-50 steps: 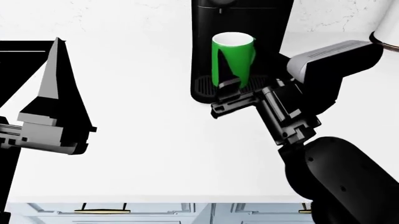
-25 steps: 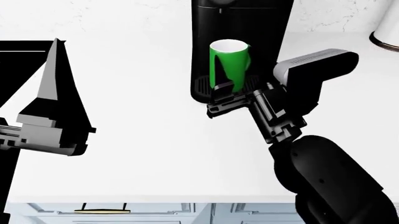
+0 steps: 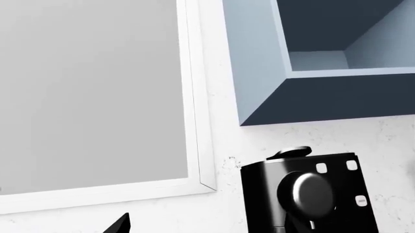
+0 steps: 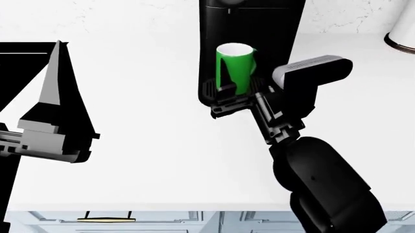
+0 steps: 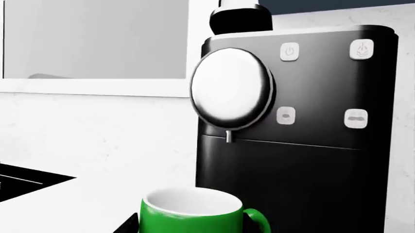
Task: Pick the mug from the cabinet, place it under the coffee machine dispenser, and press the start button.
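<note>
The right end effector (image 4: 227,97) is clamped on the mug (image 4: 234,67), its dark fingers (image 4: 226,90) gripping the lower part of the green wall. The mug stands upright just beyond the end effector, over the ribbed drip tray (image 4: 209,89) at the foot of the coffee machine (image 4: 253,19); whether its base touches the tray cannot be told, since the fingers cover it. From the right wrist camera the mug's white inside and its loop handle (image 5: 258,221) sit directly ahead of the end effector, and above and beyond them hangs the coffee machine dispenser (image 5: 231,89), a shiny oval dome with a small nozzle pointing down towards the rim of the mug. Beside the dome, on the black front of the machine, are four pale buttons (image 5: 290,51). Behind the end effector the right arm (image 4: 324,184) runs back towards the near edge of the white table (image 4: 149,155).

The left end effector (image 4: 58,128) hangs well apart from the machine, over the far left of the table; the pictures do not show whether it is open or closed. Its wrist camera looks up at a white-framed panel (image 3: 91,97), a blue open cabinet (image 3: 311,58) and the top of the machine.
</note>
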